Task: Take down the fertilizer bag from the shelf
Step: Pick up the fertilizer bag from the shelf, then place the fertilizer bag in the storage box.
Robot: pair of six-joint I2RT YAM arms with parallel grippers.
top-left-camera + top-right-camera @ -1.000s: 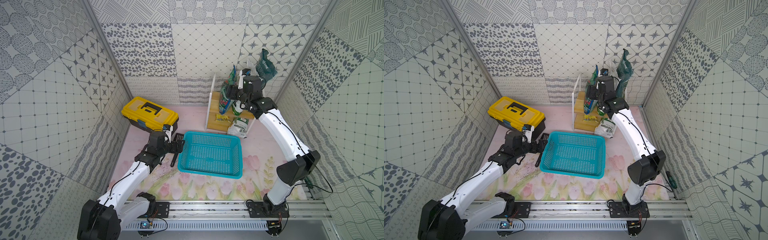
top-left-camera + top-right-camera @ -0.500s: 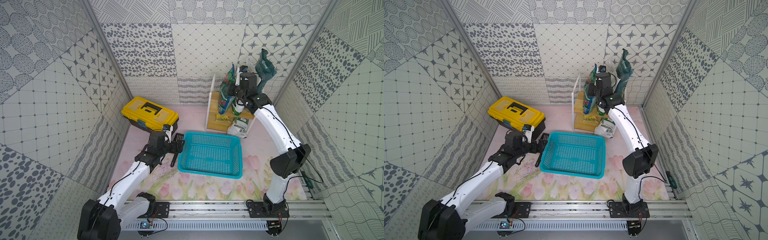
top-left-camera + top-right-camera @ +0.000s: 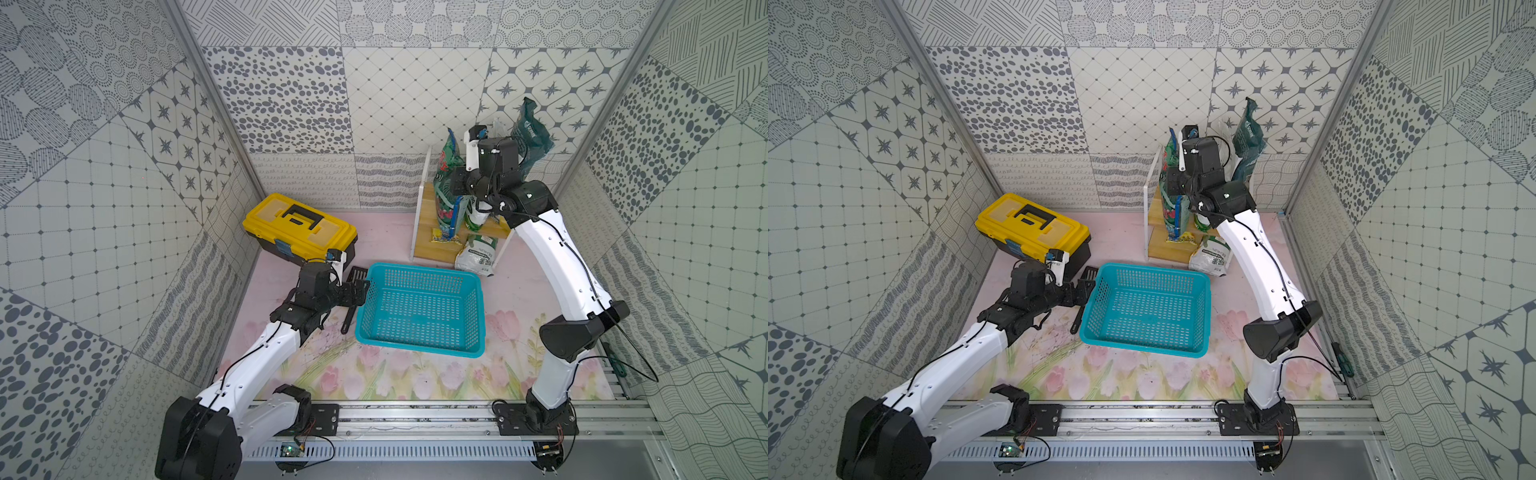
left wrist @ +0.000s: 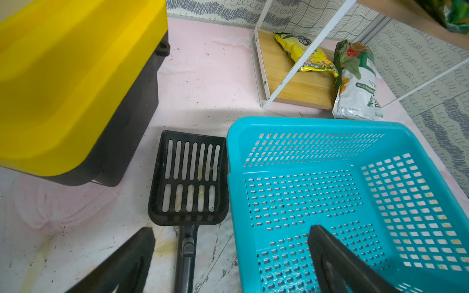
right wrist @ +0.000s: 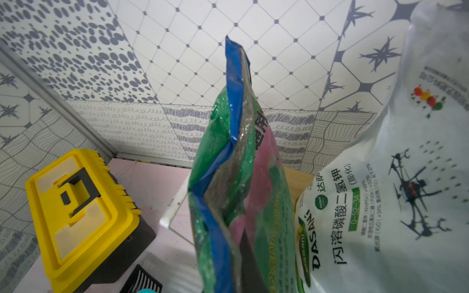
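Right gripper [image 3: 454, 188] pinches the green bag [image 5: 241, 177], upright at the top tier of the shelf [image 3: 428, 251]. Left gripper [image 4: 228, 243] gapes empty by the basket [image 3: 419, 268]. Lifting down remains.

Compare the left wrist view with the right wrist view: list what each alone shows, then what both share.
Left wrist only: the open left gripper, a yellow packet on the lower board of the shelf, a white sack beside it. Right wrist only: the right gripper shut on the green fertilizer bag, and the drone-printed bag. Both: yellow toolbox, black scoop.
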